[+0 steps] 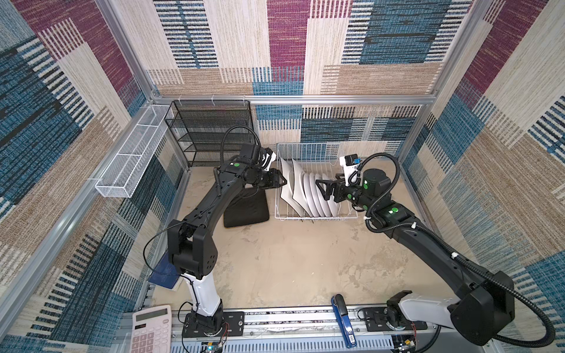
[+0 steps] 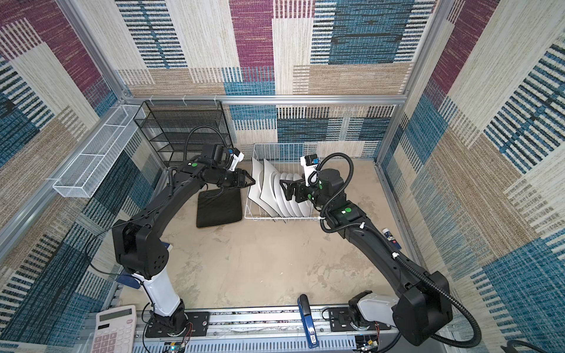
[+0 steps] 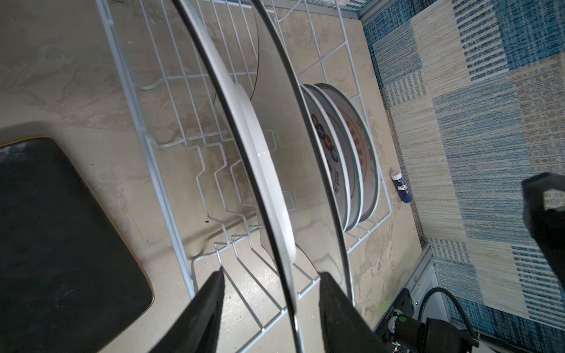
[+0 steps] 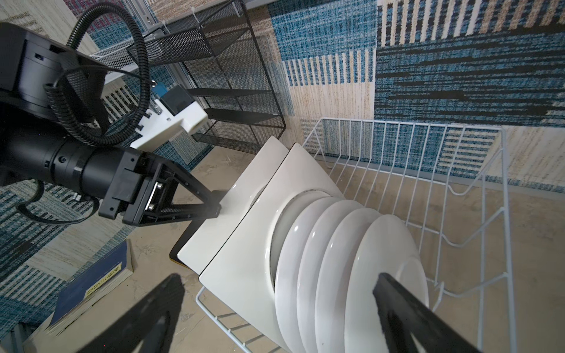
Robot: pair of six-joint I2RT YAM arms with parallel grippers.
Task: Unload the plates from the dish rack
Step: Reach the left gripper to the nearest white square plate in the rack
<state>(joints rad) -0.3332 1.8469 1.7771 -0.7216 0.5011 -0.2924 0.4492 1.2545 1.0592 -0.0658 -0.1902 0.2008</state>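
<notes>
The white wire dish rack [image 1: 316, 217] [image 2: 281, 218] holds two square white plates with black edges [image 1: 286, 180] [image 2: 269, 183] at its left end and several round white plates [image 1: 321, 198] [image 4: 351, 259] to their right. All stand on edge. My left gripper [image 1: 284, 182] [image 3: 272, 273] is open, its fingers [image 3: 214, 305] straddling the outermost square plate's rim [image 3: 287, 275] with a gap on each side. My right gripper [image 1: 321, 190] [image 4: 278, 276] hangs wide open over the round plates and holds nothing. Printed faces [image 3: 333, 146] show in the left wrist view.
A black mat [image 1: 246, 211] lies left of the rack. A black mesh shelf [image 1: 211, 131] and a long white mesh basket [image 1: 131, 156] stand at the back left. A blue book [image 1: 163, 272], a calculator [image 1: 151, 330], a stapler [image 1: 344, 321] and a small bottle [image 2: 389, 237] lie around the edges.
</notes>
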